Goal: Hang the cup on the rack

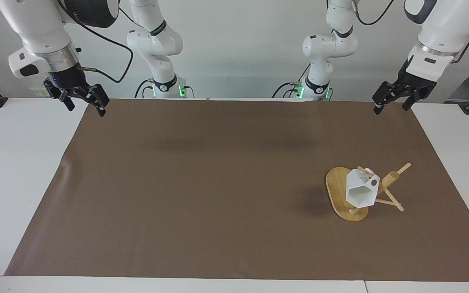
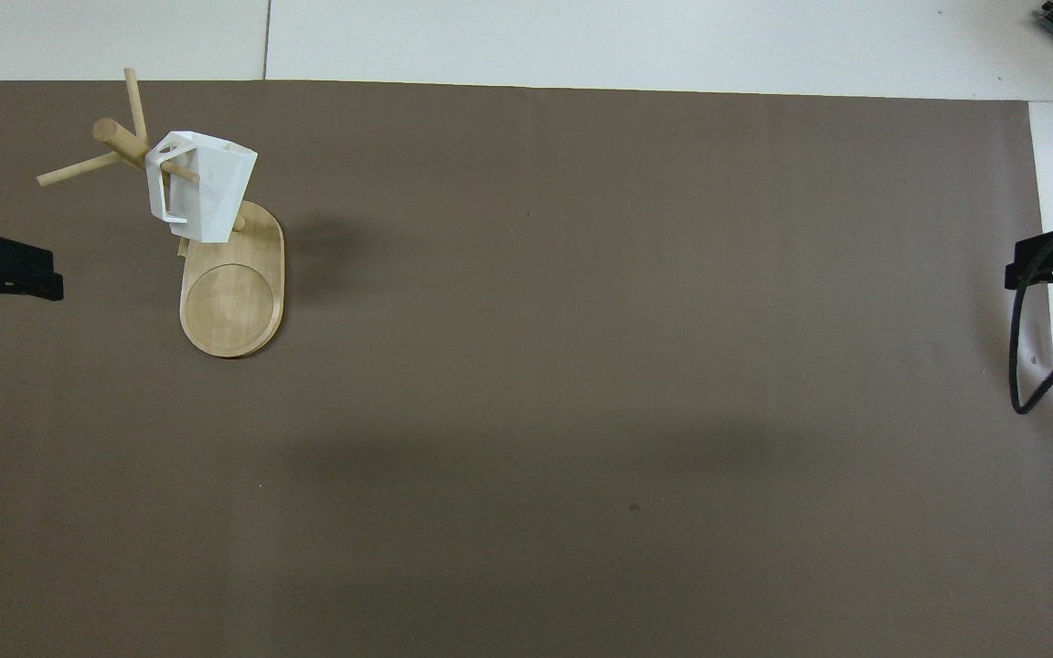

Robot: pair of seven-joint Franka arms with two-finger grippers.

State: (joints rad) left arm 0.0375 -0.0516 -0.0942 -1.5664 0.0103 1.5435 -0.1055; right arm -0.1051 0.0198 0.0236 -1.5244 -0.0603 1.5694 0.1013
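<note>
The cup (image 1: 360, 190) hangs by its handle on a peg of the rack (image 1: 342, 194), which stands on the brown mat (image 1: 202, 183) toward the left arm's end of the bench. The left arm still moves and the right arm waits, both raised over the mat's corners at the robots' edge, left end effector (image 1: 391, 106) and right end effector (image 1: 83, 106) each open and empty.

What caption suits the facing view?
White cup hangs on bamboo rack; left arm moves, right arm waits, left gripper and right gripper open.
</note>
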